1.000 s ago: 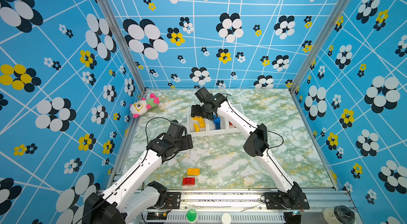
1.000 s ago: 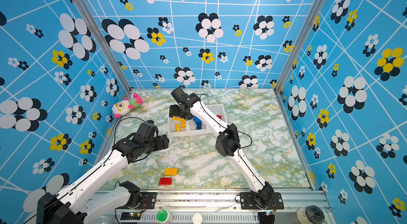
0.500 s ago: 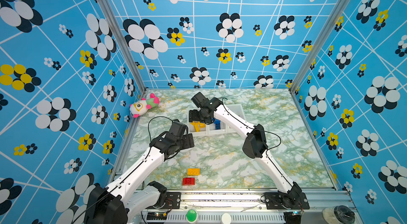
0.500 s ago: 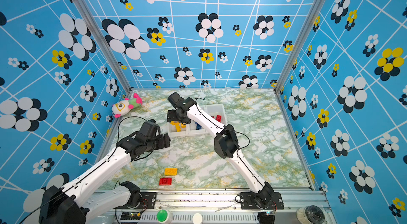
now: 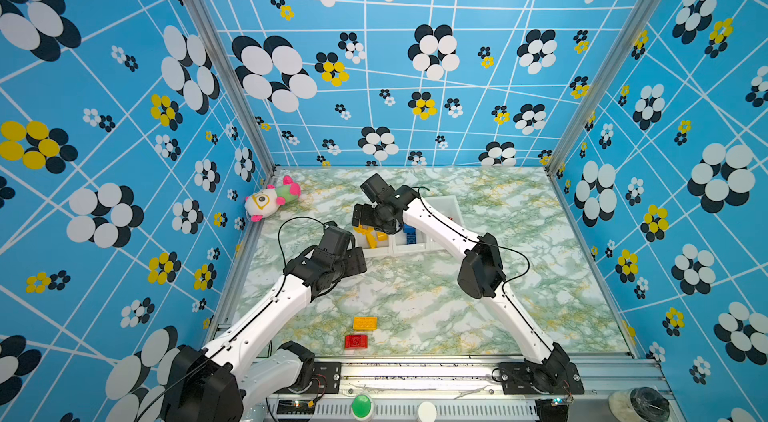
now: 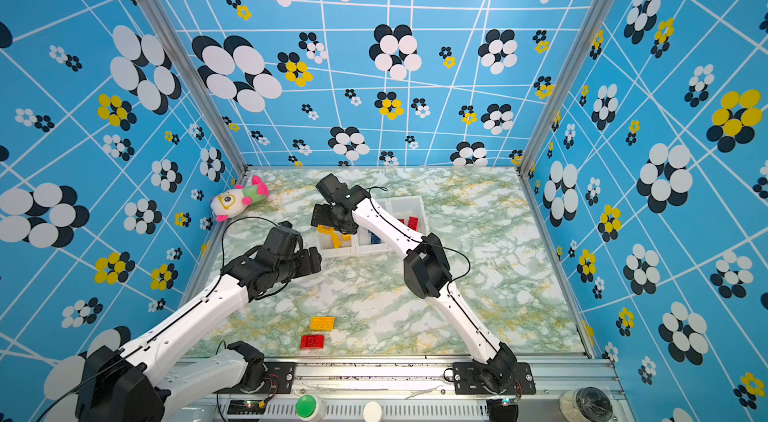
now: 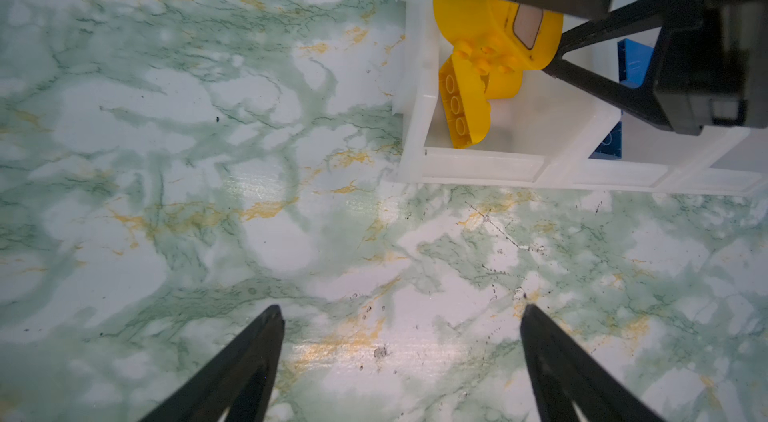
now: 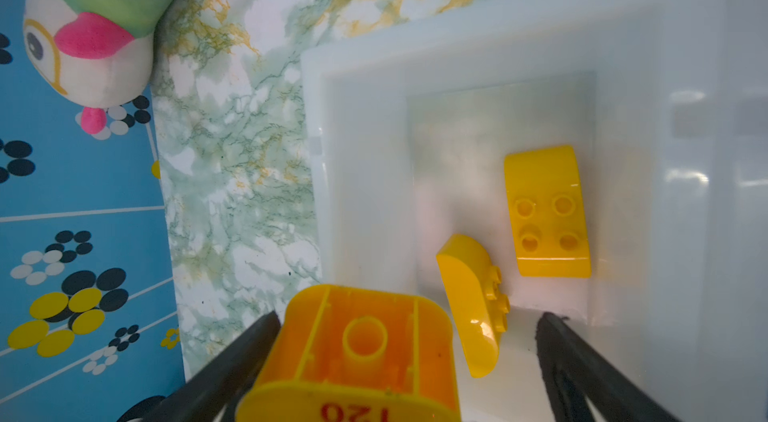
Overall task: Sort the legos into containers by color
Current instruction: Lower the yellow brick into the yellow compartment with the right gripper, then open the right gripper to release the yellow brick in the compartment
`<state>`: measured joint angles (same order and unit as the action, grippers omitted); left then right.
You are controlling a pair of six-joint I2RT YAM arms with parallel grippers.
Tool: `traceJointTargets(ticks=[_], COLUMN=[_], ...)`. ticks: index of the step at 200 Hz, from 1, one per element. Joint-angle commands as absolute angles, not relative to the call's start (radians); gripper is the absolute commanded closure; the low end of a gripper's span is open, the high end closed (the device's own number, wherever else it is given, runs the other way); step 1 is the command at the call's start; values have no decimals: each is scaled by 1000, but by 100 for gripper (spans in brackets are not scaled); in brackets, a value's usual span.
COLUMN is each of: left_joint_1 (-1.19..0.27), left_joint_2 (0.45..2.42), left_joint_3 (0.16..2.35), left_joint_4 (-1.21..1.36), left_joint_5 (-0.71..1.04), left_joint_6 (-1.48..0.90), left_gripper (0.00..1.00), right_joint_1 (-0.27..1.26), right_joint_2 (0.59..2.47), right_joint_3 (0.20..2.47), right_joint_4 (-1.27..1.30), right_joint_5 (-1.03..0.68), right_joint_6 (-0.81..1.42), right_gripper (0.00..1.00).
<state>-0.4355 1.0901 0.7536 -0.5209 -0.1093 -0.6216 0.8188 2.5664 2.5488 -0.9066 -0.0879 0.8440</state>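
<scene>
Broadly, bare counter [image 5: 519, 308] is seen between the containers [image 5: 407, 249] at 12 o'clock and the front edge at 6. Over the 9 o'clock bin [image 8: 365, 79] the right gripper [image 8: 409, 316] is spread wide — the yellow labelled piece [image 8: 357, 353] sits ungripped between its jaws. The left gripper [image 7: 401, 312], spread and empty, is judged nearer the loose legos: a yellow brick [image 5: 365, 322] and a red brick [image 5: 355, 341] at its 6 o'clock, long axes running 3 to 9, near the front edge.

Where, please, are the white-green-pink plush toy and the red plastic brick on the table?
White-green-pink plush toy [image 5: 260, 203]: in a top view, white face.
Red plastic brick [image 5: 355, 341]: in a top view, top face.
</scene>
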Motion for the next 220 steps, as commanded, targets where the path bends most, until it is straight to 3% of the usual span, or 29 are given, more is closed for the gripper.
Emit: traceJointTargets(ticks=[1,220], left_joint_1=[-423,-407], left_joint_2=[1062,1025], left_joint_3=[747,703], left_joint_4=[-517,-542], left_joint_5=[-133,-98], left_joint_6=[-640,-656], left_gripper=[10,10], right_joint_1=[819,827], right_joint_2=[2647,2430], right_joint_3=[2589,2519], right_joint_4=[-958,-958], right_joint_5=[-94,4], right_joint_6=[865,792], right_gripper=[1,2])
